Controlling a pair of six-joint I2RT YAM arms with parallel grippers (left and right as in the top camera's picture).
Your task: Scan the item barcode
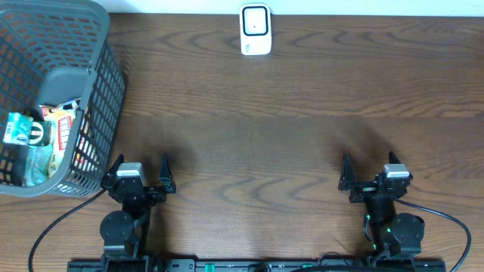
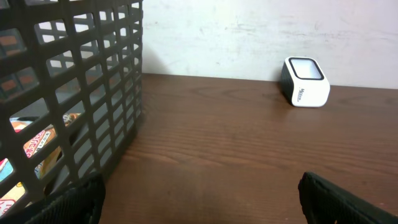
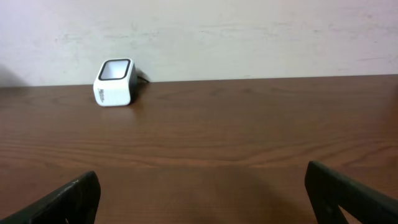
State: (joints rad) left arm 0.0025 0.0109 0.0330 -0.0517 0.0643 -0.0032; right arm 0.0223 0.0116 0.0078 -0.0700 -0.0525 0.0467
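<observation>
Brown wood worktop (image 1: 257,136), and we're right at the starting line. The left gripper (image 1: 142,160) sits at the near edge, jaws spread wide, nothing between them. The right gripper (image 1: 368,165) mirrors it on the other side, just as wide and just as empty. Neither one touches anything.

The goods are over on the left: a jumble of packets (image 1: 53,140) lying inside the grey mesh basket (image 1: 102,83), close beside the left gripper. The left wrist view catches orange and white wrappers behind the mesh. Which packet is the one to scan, I can't tell, and no barcode shows from here.

At the far edge near the middle stands the white scanner (image 1: 255,30), its dark window facing up, well apart from both arms and from the basket.

So, the tally as I read it: nothing done yet. No item is out of the basket, nothing is in front of the scanner. The whole job is left: reach into the basket, lift a packet, find its barcode, present it to the scanner.
</observation>
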